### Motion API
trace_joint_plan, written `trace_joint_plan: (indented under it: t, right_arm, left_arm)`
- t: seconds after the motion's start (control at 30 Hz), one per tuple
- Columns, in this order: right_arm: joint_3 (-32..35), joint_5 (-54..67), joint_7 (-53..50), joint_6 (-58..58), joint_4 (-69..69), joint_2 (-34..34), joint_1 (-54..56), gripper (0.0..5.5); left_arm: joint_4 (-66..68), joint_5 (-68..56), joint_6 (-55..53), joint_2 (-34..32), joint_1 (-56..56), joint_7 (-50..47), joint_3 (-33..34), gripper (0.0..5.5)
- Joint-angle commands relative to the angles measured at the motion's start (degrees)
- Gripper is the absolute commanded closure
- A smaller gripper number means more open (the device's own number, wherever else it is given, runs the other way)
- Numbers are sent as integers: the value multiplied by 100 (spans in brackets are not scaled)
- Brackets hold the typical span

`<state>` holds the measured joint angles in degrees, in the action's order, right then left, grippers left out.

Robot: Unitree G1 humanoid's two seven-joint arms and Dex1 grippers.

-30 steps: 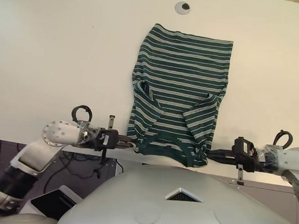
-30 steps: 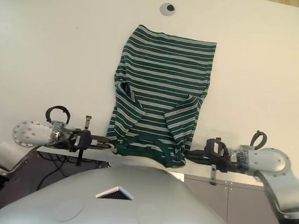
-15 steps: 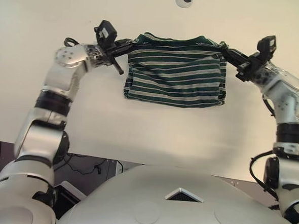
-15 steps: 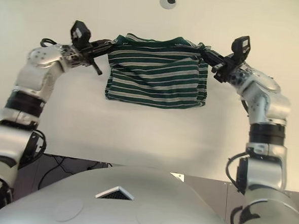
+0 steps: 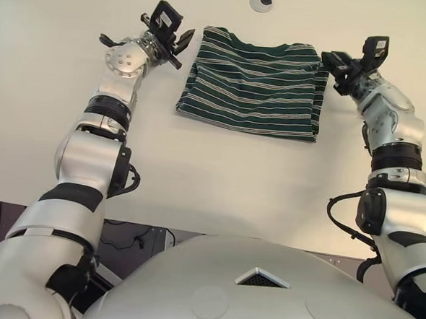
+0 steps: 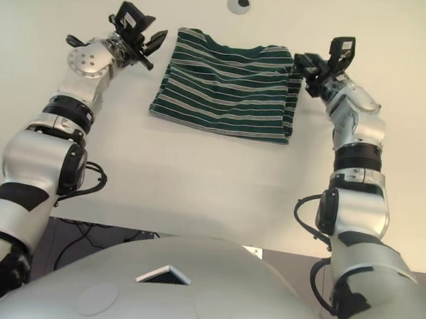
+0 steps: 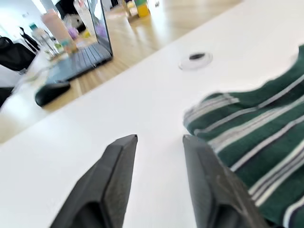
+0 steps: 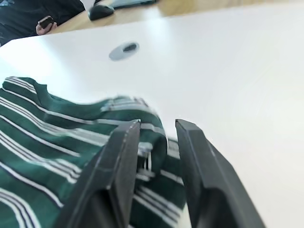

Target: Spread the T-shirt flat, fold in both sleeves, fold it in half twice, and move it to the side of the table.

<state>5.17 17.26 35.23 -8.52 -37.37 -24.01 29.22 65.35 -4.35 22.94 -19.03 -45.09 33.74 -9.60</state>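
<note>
Two arms stretch far forward over the white table (image 5: 198,166), one on each side of the T-shirt (image 5: 254,82). Both are almost fully extended, and each wrist is turned inward so that its fingers point at the cloth.

The left gripper (image 5: 179,47) sits just beside the T-shirt's far left corner. Its two fingers are spread with bare tabletop showing between them, and they hold nothing. The right gripper (image 5: 335,71) is at the T-shirt's far right corner. Its fingers are also parted, by a narrower gap, and in the right wrist view a rumpled fold of the corner lies right at their tips. Whether the cloth actually touches them is hard to say.

The T-shirt lies flat on the table as a folded, roughly rectangular stack. It is dark green knit crossed by thin pale stripes, with soft ripples along its far edge and layered fold edges down its right side. A round grey grommet (image 5: 262,1) with a dark centre is set into the table just beyond the T-shirt's far edge.

The arms are built of smooth silver-grey shells joined by black bands, with loose black cable near the right elbow. The fingers are dark, matte, flat-sided wedges that taper toward blunt tips. The tabletop is plain, smooth and matte.
</note>
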Motion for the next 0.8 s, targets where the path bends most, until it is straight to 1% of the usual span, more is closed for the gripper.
trace_joint_plan:
  t: [0.03, 0.1, 0.13, 0.17, 0.23, 0.27, 0.3, 0.33, 0.37, 0.4, 0.43, 0.47, 0.5, 0.57, 0.6, 0.63, 0.7, 0.73, 0.77, 0.8]
  right_arm:
    - [-981, -1091, 747, 1238, 1360, -564, -484, 369]
    - [-1964, -2596, 838, 2411, 1424, -1128, -547, 369]
    - [-2395, -3234, 945, 2787, 1395, -1387, -548, 369]
    - [-2706, -3562, 1218, 2832, 1470, -1533, -603, 369]
    - [-3128, -3205, 2431, 2087, 2118, -1614, -975, 369]
    - [-3320, -2816, 2937, 1577, 2627, -1470, -1129, 369]
    - [-3471, -2409, 3054, 1251, 3046, -1063, -1173, 369]
    - [-3521, -2093, 2896, 990, 3295, -571, -1152, 369]
    - [-3450, -1810, 2445, 883, 3397, 62, -1084, 369]
    - [-3184, -1451, 1887, 580, 3426, 643, -1019, 369]
    - [-2830, -1078, 1421, 173, 3469, 1062, -983, 369]
    - [-2374, -737, 1072, -209, 3442, 1260, -910, 369]
    - [-1897, -500, 838, -490, 3341, 1224, -844, 369]
    - [-1306, -341, 659, -722, 3192, 886, -810, 369]
    - [-1079, -274, 724, -912, 3280, 568, -936, 369]
    - [-907, -174, 857, -1146, 3464, 274, -1121, 369]
    - [-668, 59, 1465, -1425, 4008, -501, -1770, 369]
    - [-549, 116, 1890, -1286, 4231, -933, -2217, 350]
    - [-429, 165, 2256, -1151, 4400, -1290, -2621, 343]
    - [-335, 157, 2580, -950, 4479, -1595, -2989, 318]
  left_arm:
    - [-2127, -783, -131, -79, 869, 2261, -198, 350]
    - [-2933, -326, 117, -360, 1361, 3096, -916, 350]
    - [-2972, 223, 424, -530, 1443, 3233, -1294, 350]
    - [-2715, 949, 812, -686, 1338, 3042, -1643, 350]
    - [-1829, 2847, 1534, -1111, 700, 1878, -2497, 350]
    - [-1386, 3702, 1620, -1273, 280, 1055, -2906, 350]
    - [-978, 4427, 1517, -1392, -142, 113, -3296, 350]
    - [-677, 4884, 1371, -1458, -463, -640, -3551, 350]
    - [-427, 5220, 1205, -1526, -743, -1382, -3713, 350]
    - [-267, 5378, 1077, -1577, -929, -1939, -3753, 350]
    - [-118, 5443, 1018, -1592, -1049, -2355, -3743, 350]
    - [0, 5463, 1001, -1611, -1106, -2746, -3695, 350]
    - [89, 5492, 1021, -1649, -1086, -3138, -3645, 350]
    - [239, 5302, 1237, -1687, -935, -3572, -3387, 350]
    - [265, 4679, 1656, -1681, -704, -3382, -2914, 350]
    - [259, 4054, 2046, -1682, -497, -3135, -2462, 350]
    - [-55, 2563, 2734, -1830, 108, -2071, -1649, 350]
    - [-623, 1670, 2836, -2033, 661, -1237, -1490, 332]
    - [-1257, 879, 2796, -2248, 1222, -424, -1443, 327]
    - [-1930, 245, 2667, -2507, 1801, 179, -1501, 305]
